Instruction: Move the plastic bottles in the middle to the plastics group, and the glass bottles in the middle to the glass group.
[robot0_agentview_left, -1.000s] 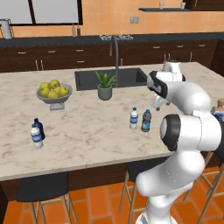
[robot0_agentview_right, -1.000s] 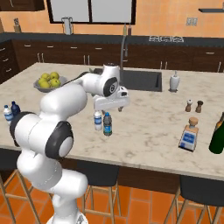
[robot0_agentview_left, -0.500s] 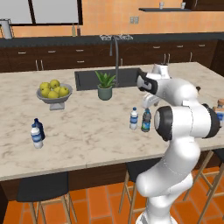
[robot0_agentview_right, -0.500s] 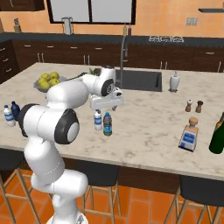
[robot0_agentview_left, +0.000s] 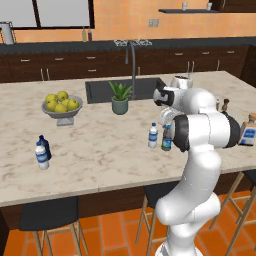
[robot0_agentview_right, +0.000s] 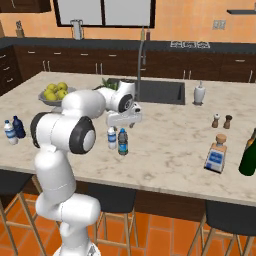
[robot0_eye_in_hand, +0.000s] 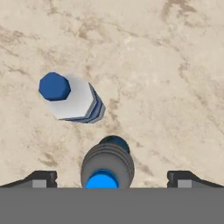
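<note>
two plastic bottles, pale clear bottle (robot0_eye_in_hand: 72, 98) and dark grey bottle (robot0_eye_in_hand: 107, 164), standing mid-counter just beside each other, not yet moved. gripper (robot0_eye_in_hand: 111, 178) poised directly above the dark grey one, jaws spread wide on either side of its cap, gripping nothing. pale one at about 10 o'clock from it in the hand view. plastics group (robot0_agentview_left: 41, 151) well apart, near the counter's left end, toward 9 o'clock in the left base view. glass flask (robot0_agentview_right: 216, 155) standing untouched near the right end. seemingly nothing sorted so far; two moves left. beige marble counter (robot0_agentview_right: 170, 150), sink (robot0_agentview_left: 105, 91), potted plant (robot0_agentview_left: 120, 97), fruit bowl (robot0_agentview_left: 61, 105), dark cabinets, orange walls.
</note>
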